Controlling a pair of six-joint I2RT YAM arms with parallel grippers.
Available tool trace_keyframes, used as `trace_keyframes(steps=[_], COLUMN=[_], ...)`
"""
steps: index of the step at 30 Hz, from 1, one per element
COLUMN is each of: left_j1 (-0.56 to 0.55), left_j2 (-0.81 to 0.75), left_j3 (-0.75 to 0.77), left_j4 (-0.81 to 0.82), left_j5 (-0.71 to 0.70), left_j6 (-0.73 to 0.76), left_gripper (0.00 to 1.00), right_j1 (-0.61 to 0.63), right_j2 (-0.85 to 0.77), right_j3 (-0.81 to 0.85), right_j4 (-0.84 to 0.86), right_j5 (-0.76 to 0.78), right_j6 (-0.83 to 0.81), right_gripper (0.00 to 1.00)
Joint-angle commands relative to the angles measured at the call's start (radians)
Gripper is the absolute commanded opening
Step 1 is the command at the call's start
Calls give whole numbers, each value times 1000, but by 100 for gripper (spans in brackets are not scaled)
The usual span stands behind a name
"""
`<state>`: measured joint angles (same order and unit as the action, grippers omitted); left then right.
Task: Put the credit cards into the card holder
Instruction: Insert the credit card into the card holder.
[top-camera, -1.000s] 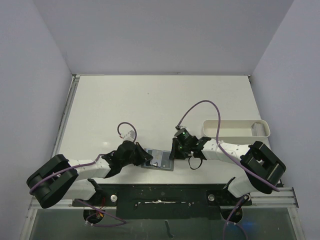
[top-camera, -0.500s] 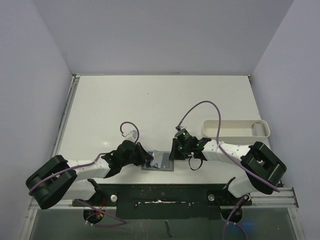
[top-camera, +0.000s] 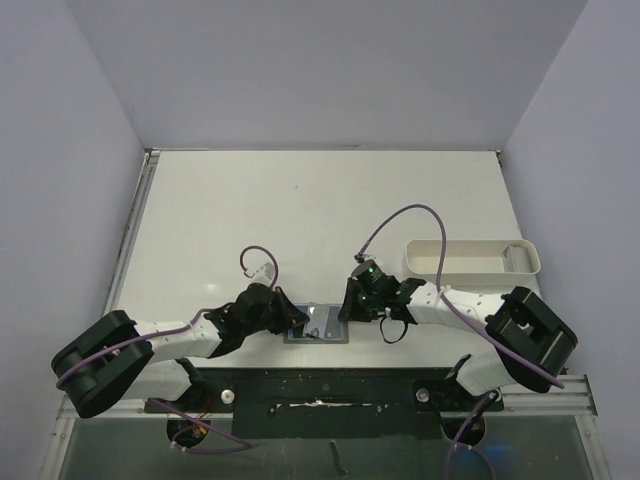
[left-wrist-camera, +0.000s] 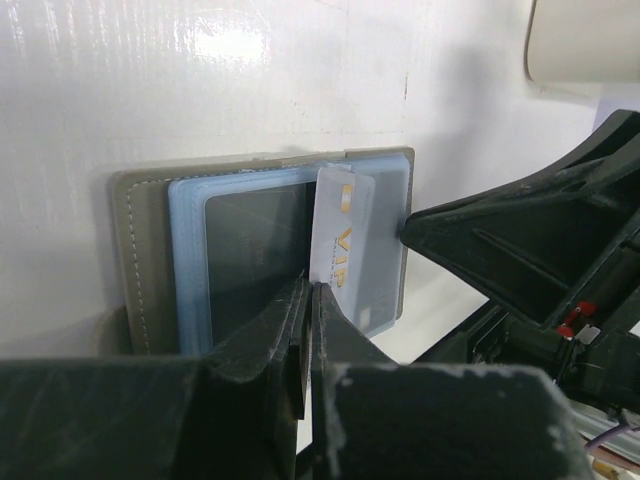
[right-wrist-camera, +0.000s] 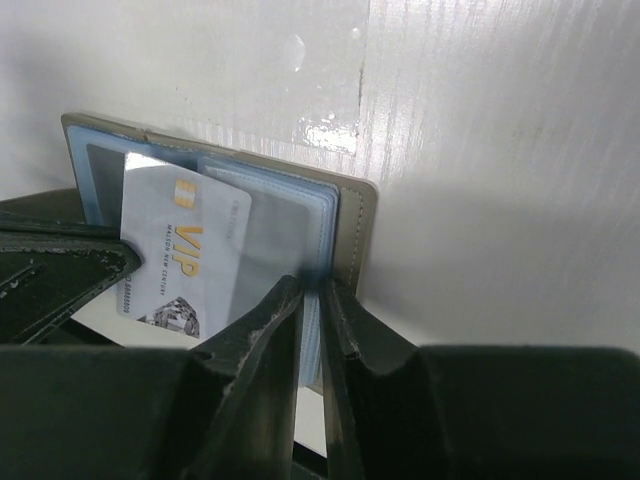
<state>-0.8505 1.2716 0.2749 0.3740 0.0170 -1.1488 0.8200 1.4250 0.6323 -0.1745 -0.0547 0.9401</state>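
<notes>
The left fingers (left-wrist-camera: 308, 300), shut tight, pinch the long edge of a pale grey plastic credit card with gold VIP print (left-wrist-camera: 340, 240), its long axis running across them over the open grey-olive, blue-lined card holder (left-wrist-camera: 135, 260), which lies on the white desk (left-wrist-camera: 200, 100) between both arms, its opposite edge clamped by the almost closed right fingers (right-wrist-camera: 315, 300).

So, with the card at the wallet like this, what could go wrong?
The VIP card, pinched by the left pincer, sits tilted across the blue sleeves of the card holder; pushed on, it may jam or bend. The right pincer clamps only the sleeve edge, so the holder might slip.
</notes>
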Motion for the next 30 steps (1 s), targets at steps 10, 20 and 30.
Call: trace_keyframes(steps=[10,20,30], left_j1=[-31,-86,-107], left_j2=[-2,58,109], left_j3=[-3,80,138], left_j4=[5,-61,-92], left_j5=[-56,-88,-90], left_j6=[-49,-52,-48], left_gripper=[5,24,26], right_j1=[13,14,14], right_j2=[-146,-136,-124], right_j3=[-56,-111,-114], right_j4=[-22,43,71], right_j5=[37,-12,-18], right_j6=[41,51,61], right_gripper=[26,26,20])
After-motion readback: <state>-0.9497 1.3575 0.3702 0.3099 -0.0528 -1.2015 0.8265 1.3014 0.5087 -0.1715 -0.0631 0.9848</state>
